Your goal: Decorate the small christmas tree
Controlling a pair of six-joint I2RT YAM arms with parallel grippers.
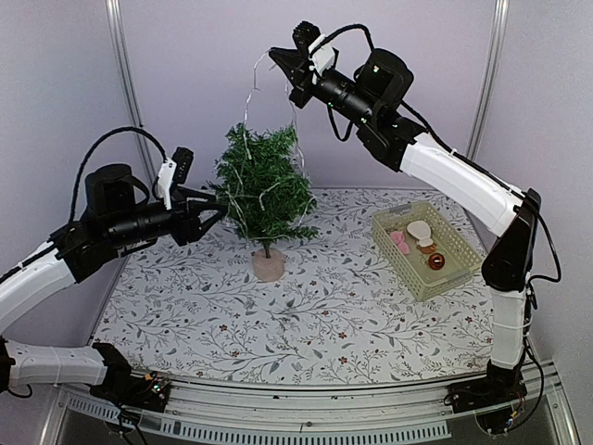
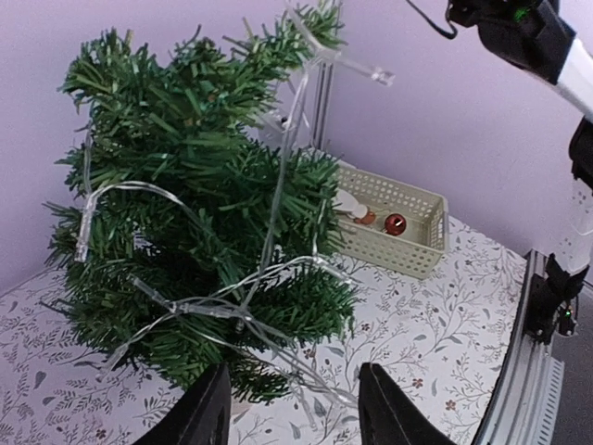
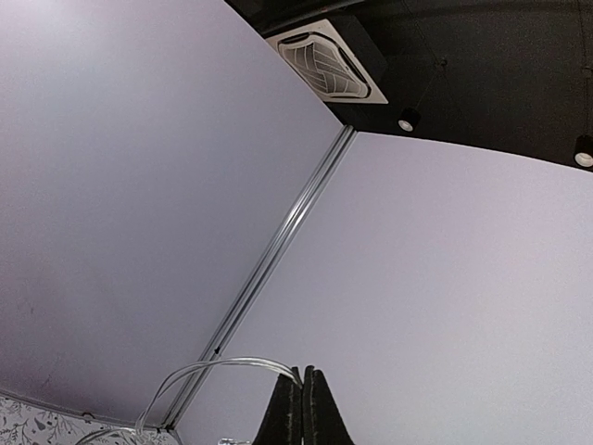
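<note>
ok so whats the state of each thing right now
tree: upright on its base, partly wrapped
light string: partly lifted above the tree, rest on its branches
basket: upright, ornaments inside
left claw: open, by the tree
right claw: shut on the light string

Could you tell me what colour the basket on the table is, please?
The basket is pale yellow-green, clearest in the top view.

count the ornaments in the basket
4: pink one at left, cream one beside it, brownish one in the middle, red ball at the near end. More may be hidden.
</note>
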